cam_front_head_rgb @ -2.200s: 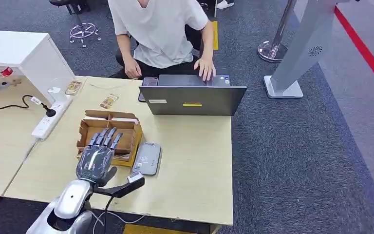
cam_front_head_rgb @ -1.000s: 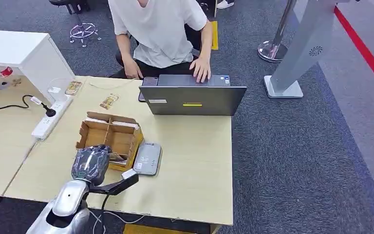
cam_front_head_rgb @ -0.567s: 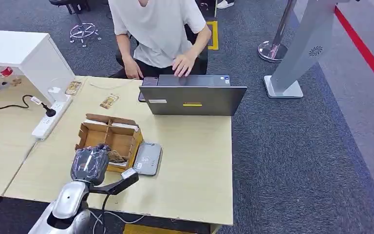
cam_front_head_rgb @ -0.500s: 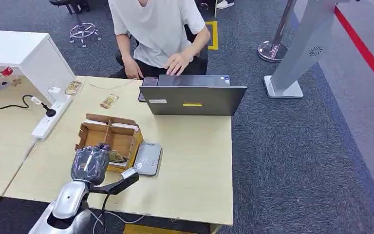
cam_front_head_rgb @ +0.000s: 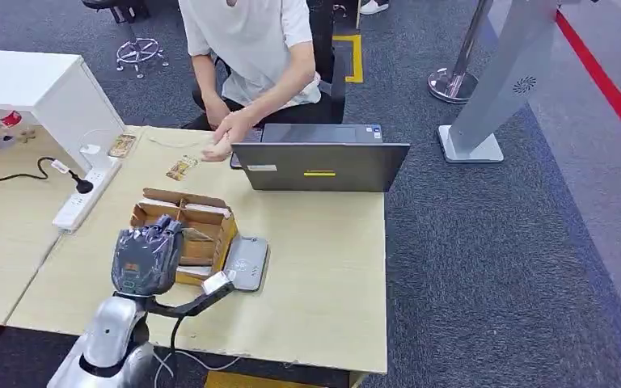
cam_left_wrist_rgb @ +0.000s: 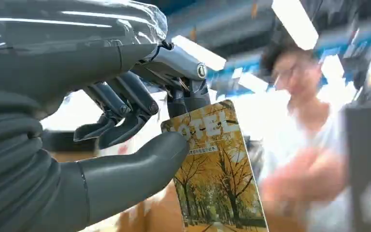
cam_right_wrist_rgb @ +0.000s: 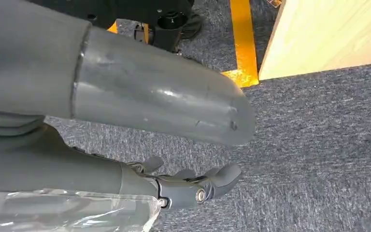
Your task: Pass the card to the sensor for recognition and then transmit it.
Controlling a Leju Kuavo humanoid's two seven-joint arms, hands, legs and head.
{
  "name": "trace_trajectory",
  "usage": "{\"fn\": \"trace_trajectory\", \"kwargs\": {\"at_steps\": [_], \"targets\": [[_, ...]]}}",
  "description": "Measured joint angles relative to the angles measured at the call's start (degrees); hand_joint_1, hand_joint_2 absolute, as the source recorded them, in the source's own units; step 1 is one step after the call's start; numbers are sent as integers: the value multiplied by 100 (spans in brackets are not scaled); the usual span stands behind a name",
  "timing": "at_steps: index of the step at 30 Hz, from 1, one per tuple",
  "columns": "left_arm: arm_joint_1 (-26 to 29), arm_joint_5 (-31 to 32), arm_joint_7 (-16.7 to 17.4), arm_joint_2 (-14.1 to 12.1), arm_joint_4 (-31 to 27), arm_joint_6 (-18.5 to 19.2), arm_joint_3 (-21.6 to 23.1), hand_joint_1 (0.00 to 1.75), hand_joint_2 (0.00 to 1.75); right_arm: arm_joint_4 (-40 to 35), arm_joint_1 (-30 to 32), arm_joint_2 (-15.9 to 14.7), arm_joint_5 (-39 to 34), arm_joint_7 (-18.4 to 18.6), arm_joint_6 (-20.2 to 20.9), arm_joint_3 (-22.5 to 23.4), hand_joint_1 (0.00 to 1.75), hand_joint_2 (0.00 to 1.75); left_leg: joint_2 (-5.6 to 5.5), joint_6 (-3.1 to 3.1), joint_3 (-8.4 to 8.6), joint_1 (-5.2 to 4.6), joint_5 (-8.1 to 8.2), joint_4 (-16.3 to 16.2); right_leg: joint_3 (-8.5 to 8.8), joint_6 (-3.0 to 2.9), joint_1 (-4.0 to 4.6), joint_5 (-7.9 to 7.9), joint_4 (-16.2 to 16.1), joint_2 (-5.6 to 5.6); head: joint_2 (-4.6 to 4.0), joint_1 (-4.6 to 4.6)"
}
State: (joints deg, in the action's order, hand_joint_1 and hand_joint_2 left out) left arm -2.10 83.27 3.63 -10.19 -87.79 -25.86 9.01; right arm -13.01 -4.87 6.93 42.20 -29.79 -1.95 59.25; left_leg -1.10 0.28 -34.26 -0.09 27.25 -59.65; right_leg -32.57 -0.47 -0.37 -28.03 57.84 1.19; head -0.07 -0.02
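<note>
My left hand (cam_front_head_rgb: 147,259) hovers over the near side of the brown cardboard box (cam_front_head_rgb: 202,220). In the left wrist view that hand (cam_left_wrist_rgb: 101,121) pinches a yellow card (cam_left_wrist_rgb: 217,179) printed with autumn trees between its thumb and fingers, and the card stands upright. The grey card sensor (cam_front_head_rgb: 247,263) lies flat on the table just right of the box, beside my hand. My right hand (cam_right_wrist_rgb: 125,101) hangs over the carpet by the table's edge with nothing in it.
A person sits behind a grey laptop (cam_front_head_rgb: 319,166), one hand (cam_front_head_rgb: 228,133) stretched over the table to its left. Two loose cards (cam_front_head_rgb: 181,167) and a power strip (cam_front_head_rgb: 81,202) lie at the back left. A white cabinet (cam_front_head_rgb: 32,89) stands far left.
My left hand curled its fingers inside the box, then rose out holding the card. The person's hand left the laptop and swung left over the table.
</note>
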Motion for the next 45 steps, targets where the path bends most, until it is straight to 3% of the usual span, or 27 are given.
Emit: {"fn": "trace_trajectory", "kwargs": {"at_steps": [3, 6, 9, 14, 21, 22, 31, 36, 40, 43, 45], "targets": [[-125, 298, -79, 39, -162, -615, 0, 175, 175, 0, -30, 0, 92, 63, -33, -2, 0, 0, 0, 0, 2, 0, 0, -1, 0, 0, 0, 0, 0, 0, 0, -4], [-464, 331, -15, 28, -206, -813, 2, 175, 175, 0, -93, 0, 197, 145, -63, -22, 0, 0, -10, 2, 0, 0, -7, -2, 2, -2, 0, 3, 1, -8, 0, -2], [-939, 335, 306, -127, -149, -780, 2, 175, 175, 0, -169, 2, 302, 206, -66, -90, 0, 0, -8, -9, 2, 2, -14, -1, -2, -14, 2, 14, 1, -8, 0, -4], [-1929, 337, 811, -407, 505, -447, 201, 175, 175, 2, -292, 9, 379, 284, -70, -177, 0, 0, -10, -12, 3, 4, -27, -1, -2, -17, 3, 20, 7, -9, 0, 0], [-2560, 337, 826, -433, 1123, -218, 468, 175, 175, 2, -308, 9, 344, 282, -70, -212, 0, 0, -8, -10, 2, 3, -27, -2, -3, -18, 1, 22, 6, -3, 0, -2], [-2590, 337, 861, -428, 1151, -172, 512, 0, 175, 5, -306, 9, 330, 280, -70, -212, 0, 0, -7, -9, 1, 3, -27, -2, -4, -18, 1, 21, 5, -2, 0, -4], [-2592, 331, 735, -92, 1202, 164, 773, 0, 175, 22, -268, 9, 241, 267, -72, -212, 0, 0, -9, -8, -4, 0, -26, -3, -6, -16, 0, 20, 2, -3, 0, -2], [-2322, 254, 395, 55, 1059, 110, 774, 0, 175, 26, -228, 9, 171, 241, -96, -195, 0, 0, -8, -9, -5, 0, -25, -1, -4, -16, 1, 20, 3, -3, 0, -2], [-1333, -87, -158, 66, 269, -383, 774, 0, 175, 26, -97, 9, 5, 160, -116, -72, 0, 0, 7, -12, -1, -1, -6, 3, -4, -15, 0, 13, 3, 15, 0, -2], [-174, -838, -887, 39, -601, -1157, 679, 0, 175, 29, -4, 9, -153, 147, -197, 72, 0, 0, 22, -11, 4, -1, 19, 6, -2, -7, 0, -8, 3, 33, 0, -2], [688, -2058, -1783, 37, -1206, -1342, 428, 0, 175, 29, 42, 9, -240, 127, -214, 179, 0, 0, 32, -8, 10, -1, 33, 6, -1, -15, 1, -22, 2, 35, 0, -2]]}}
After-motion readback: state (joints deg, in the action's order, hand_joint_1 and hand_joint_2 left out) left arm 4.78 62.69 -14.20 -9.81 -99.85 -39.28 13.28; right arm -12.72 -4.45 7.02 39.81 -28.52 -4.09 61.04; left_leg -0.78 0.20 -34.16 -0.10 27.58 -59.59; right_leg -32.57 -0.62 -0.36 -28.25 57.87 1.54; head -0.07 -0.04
